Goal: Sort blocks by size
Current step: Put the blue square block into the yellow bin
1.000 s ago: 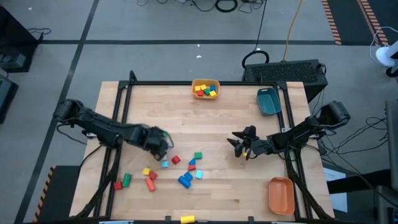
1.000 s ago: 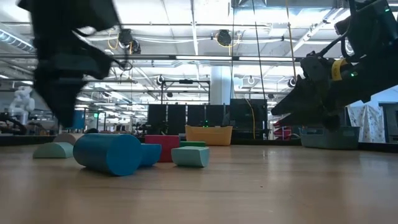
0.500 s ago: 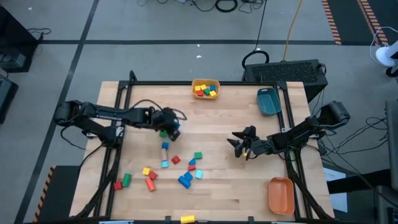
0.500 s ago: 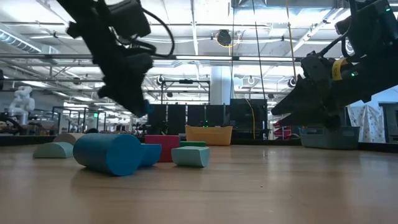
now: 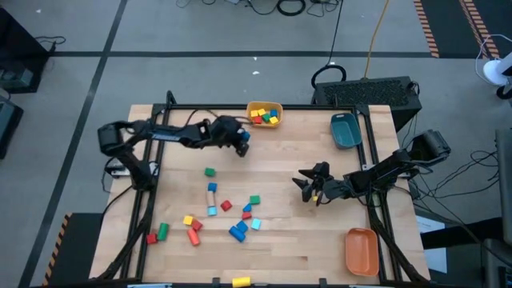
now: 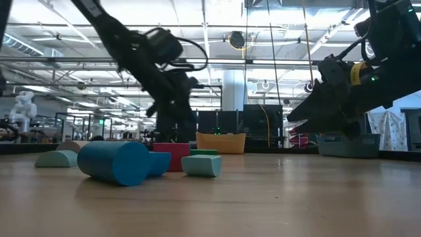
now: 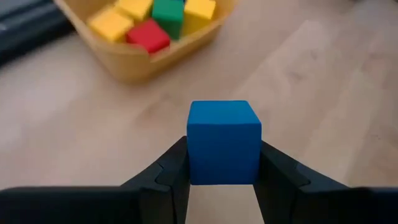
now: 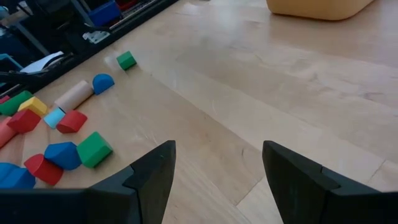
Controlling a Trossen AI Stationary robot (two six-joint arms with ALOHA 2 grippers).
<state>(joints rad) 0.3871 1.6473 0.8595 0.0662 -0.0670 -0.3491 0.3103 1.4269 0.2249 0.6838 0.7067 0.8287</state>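
Note:
My left gripper hangs over the far part of the table, just short of the yellow bin, and is shut on a blue cube. The bin holds yellow, red and green cubes. The other blocks lie scattered on the near left of the table: a green cube, a wooden cylinder, and red, blue, cyan and yellow pieces. My right gripper waits open above the table's right half, with nothing between its fingers. My left gripper pinches the blue cube between its two fingers, which lie on two opposite side faces. The fingers slant downward toward the table's right side. The cube sits level, lifted clear of the wood, with its forward half sticking out past the fingertips.
A teal bin stands at the far right and an orange bin at the near right. A yellow block lies at the near edge. Bare wood stretches across the table's middle between the two arms.
My left gripper has swung from over the scattered blocks at the near left toward the far edge, up to the yellow bin, turning as it went and carrying the blue cube clear of the table.

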